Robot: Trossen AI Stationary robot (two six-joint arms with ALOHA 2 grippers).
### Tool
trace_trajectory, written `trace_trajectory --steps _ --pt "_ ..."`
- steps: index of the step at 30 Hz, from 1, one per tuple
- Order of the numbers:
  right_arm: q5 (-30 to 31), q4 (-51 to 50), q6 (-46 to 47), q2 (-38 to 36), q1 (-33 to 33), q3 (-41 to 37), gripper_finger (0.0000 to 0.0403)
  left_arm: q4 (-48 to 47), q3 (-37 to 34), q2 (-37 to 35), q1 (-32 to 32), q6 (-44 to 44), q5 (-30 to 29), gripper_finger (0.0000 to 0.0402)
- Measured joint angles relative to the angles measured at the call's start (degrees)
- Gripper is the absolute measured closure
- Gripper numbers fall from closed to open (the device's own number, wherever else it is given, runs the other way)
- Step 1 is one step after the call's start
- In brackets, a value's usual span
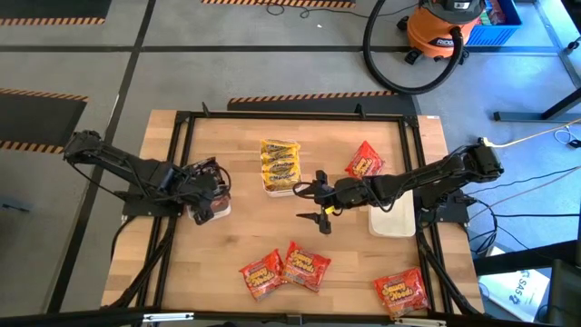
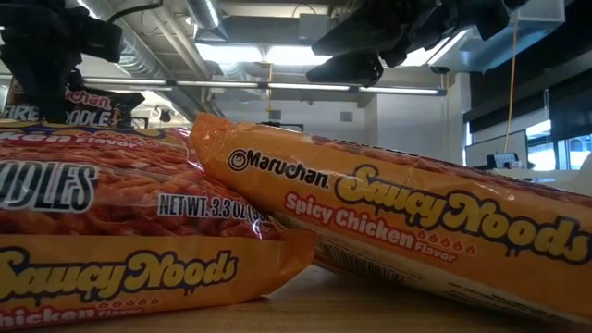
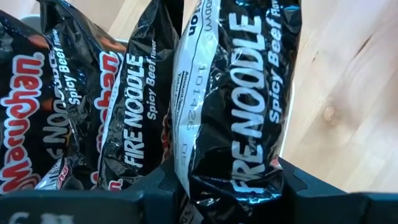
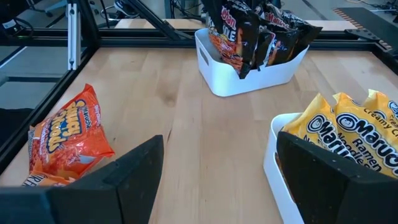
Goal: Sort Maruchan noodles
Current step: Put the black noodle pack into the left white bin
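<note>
Crinkly film makes each packet light, slippery and brittle inside, best nipped by an end seam: left pincer (image 1: 207,193) at 9 o'clock pinches a black packet (image 3: 233,106) over its tray, right pincer (image 1: 320,203) hangs spread mid-table, orange packets (image 1: 283,269) lying at 6 o'clock.

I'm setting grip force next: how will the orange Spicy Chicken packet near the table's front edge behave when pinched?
The orange Spicy Chicken packet looks glossy and crinkly, so probably slippery. Its wrapper puffs around the block, so the edges likely flex. It lies flat, so rolling seems unlikely.
</note>
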Motion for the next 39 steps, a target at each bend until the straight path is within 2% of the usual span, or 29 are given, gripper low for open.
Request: trace_trajectory --steps 6,13,22,32,39 --pt "0.0 0.0 0.0 0.0 0.0 0.0 0.0111 -1.7 0.9 0.0 0.0 0.0 2.7 0.0277" --pt "0.0 0.0 0.0 0.0 0.0 0.0 0.0111 -5.6 4.7 0.0 0.0 -0.1 2.7 0.0277" --pt "0.0 0.0 0.0 0.0 0.0 0.0 0.0111 -6.2 5.1 0.0 0.0 0.0 2.9 0.0277" --pt "0.0 0.0 0.0 0.0 0.0 0.0 0.0111 -2.2 -0.7 0.0 0.0 0.0 2.9 0.0277" --pt "0.0 0.0 0.0 0.0 0.0 0.0 0.0111 -1.0 -2.1 0.0 0.0 0.3 3.2 0.0277"
